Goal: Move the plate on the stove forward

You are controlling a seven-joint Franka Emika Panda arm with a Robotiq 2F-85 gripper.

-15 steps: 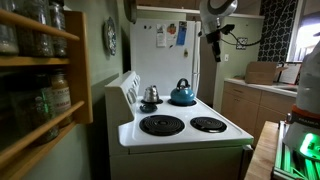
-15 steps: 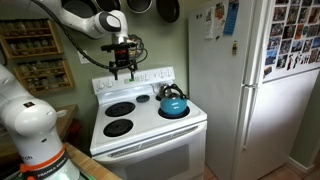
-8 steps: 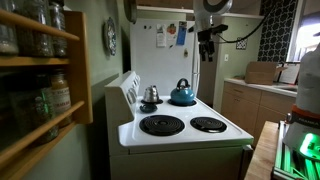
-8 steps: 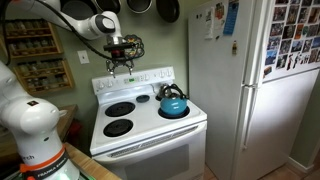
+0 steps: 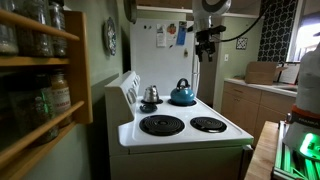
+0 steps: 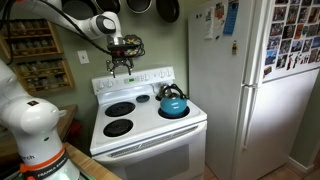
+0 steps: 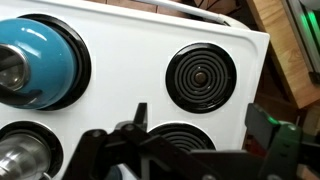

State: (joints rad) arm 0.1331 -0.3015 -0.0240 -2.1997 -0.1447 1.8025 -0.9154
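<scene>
1. Gripper (image 6: pixel 120 68) is held high above the stove (image 6: pixel 150 124), over its left-hand burners, well clear of the top.
2. Fingers (image 6: pixel 114 71) are pointed straight down at the stove; the wrist is held vertical.
3. Jaws are seen spread wide in the wrist view.
4. Arm (image 6: pixel 62 14) is arched in from above and to one side of the stove in both exterior views, elbow bent.

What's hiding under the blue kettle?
The blue kettle sits on the front right burner of the white stove. Only the burner's dark edge peeks out around it. The coil itself is covered by the kettle, so it cannot be seen.
</scene>
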